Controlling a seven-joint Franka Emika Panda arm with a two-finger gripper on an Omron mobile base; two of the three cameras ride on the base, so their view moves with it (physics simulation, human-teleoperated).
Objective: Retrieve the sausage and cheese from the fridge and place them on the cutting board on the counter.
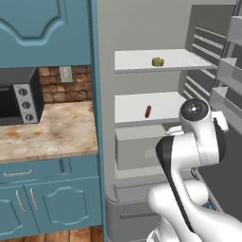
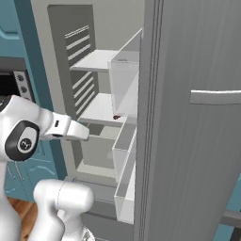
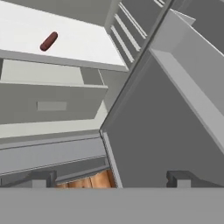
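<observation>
Two small dark finger tips of the gripper point(image 3: 111, 178) rise well apart at the bottom of the hand view, spread wide with nothing between them, aimed at the low part of the open fridge point(image 1: 142, 28). That fridge is smooth grey metal outside and matte pale grey inside, with flat white shelves. On the upper shelf, at the upper middle of the left base view, sits the cheese point(image 1: 158, 61), a lumpy yellowish-tan chunk. One shelf down lies the sausage point(image 1: 148, 111), a short dark-red cylinder with rounded ends; in the hand view it lies at the upper left, tilted on the white shelf. Below it is a boxy grey drawer point(image 1: 137, 149). At the left of the left base view, a beige marbled stone top point(image 1: 52, 130) over teal cabinets carries a black toaster oven point(image 1: 19, 97) before a red brick wall.
</observation>
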